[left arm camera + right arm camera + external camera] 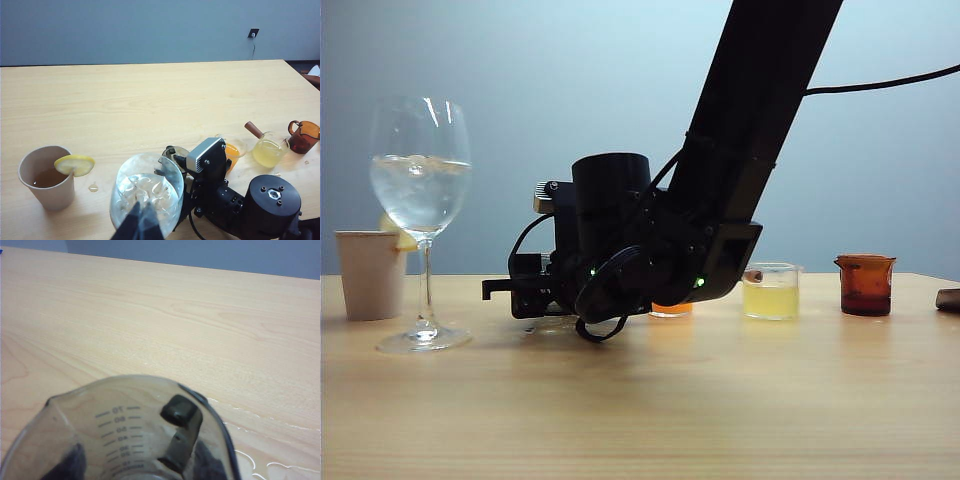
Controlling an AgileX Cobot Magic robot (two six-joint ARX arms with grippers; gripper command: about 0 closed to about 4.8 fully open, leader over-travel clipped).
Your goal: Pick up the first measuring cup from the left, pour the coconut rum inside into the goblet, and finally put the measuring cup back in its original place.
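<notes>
R claw [135, 466]: 1 cup [116, 422] (L [141, 222] closed)

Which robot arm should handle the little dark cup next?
Right. The right gripper, low at the table, has the first measuring cup between its fingers; the left gripper, high above the table, holds nothing.

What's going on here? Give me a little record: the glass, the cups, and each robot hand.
Goblet: upright beside the paper cup, holding clear liquid and ice
First measuring cup: low at the table, looks emptied
Right hand: closed around that cup
Left hand: shut, above the goblet
Other cups: orange cup, yellow cup, amber cup
</notes>
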